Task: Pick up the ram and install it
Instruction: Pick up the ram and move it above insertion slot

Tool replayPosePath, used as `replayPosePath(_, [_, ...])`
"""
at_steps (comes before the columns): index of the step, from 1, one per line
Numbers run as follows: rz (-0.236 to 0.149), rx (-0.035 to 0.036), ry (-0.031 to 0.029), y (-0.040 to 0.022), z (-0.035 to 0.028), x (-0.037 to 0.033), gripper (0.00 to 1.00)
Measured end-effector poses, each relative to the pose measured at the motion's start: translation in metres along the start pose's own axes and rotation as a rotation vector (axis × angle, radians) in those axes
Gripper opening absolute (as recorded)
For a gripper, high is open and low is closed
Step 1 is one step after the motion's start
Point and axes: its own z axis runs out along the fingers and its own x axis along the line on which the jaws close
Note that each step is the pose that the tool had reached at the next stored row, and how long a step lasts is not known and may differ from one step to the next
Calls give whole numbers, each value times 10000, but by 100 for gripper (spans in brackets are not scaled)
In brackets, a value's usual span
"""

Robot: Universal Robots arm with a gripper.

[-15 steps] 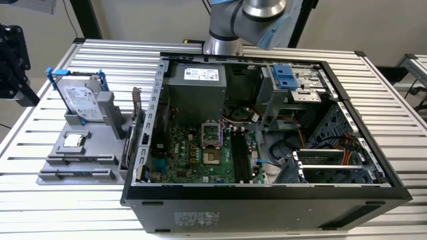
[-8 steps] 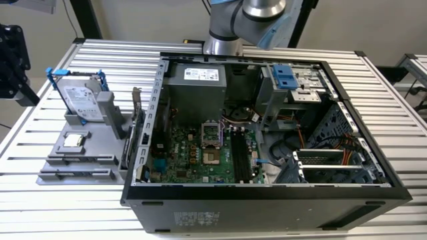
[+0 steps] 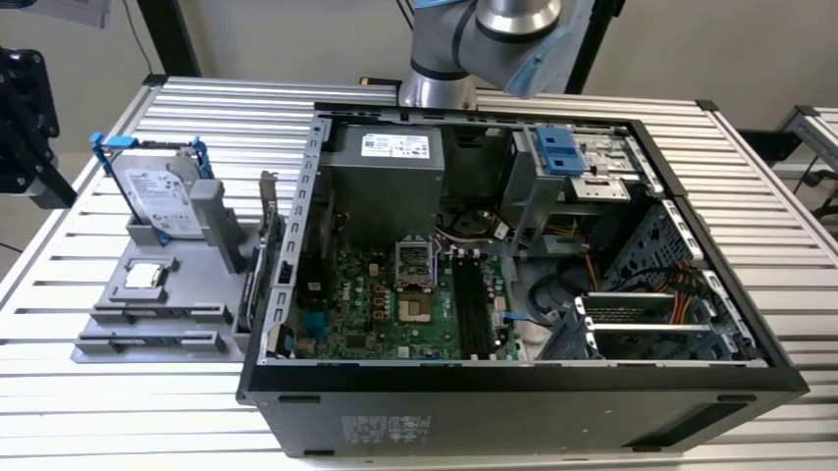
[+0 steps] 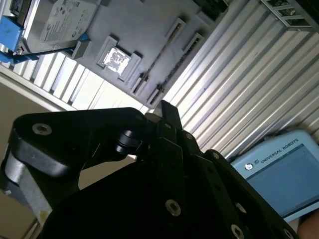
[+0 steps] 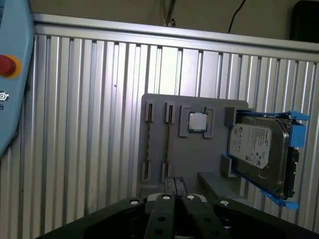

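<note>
Gripper (image 5: 174, 185) fingers pressed together, gripping nothing, held apart from the gray holder (image 5: 192, 154). Ram (image 5: 169, 142) seen as a thin strip on edge in a holder slot, near the processor chip (image 5: 197, 121).

High exterior view, wrist views share tray (image 5: 194, 154)

A ribbed aluminium desk (image 3: 171, 412) directly carries two things: a grey holder block (image 5: 194, 154), lying just beyond the gripper (image 5: 175, 188), and an open black computer case (image 3: 524, 417) beside that block.
</note>
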Motion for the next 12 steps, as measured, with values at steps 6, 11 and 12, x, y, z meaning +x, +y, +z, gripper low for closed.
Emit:
replayPosePath(6, [0, -1, 0, 0, 0, 0, 100])
replayPosePath(11, [0, -1, 0, 0, 0, 0, 100])
replayPosePath(12, [0, -1, 0, 0, 0, 0, 100])
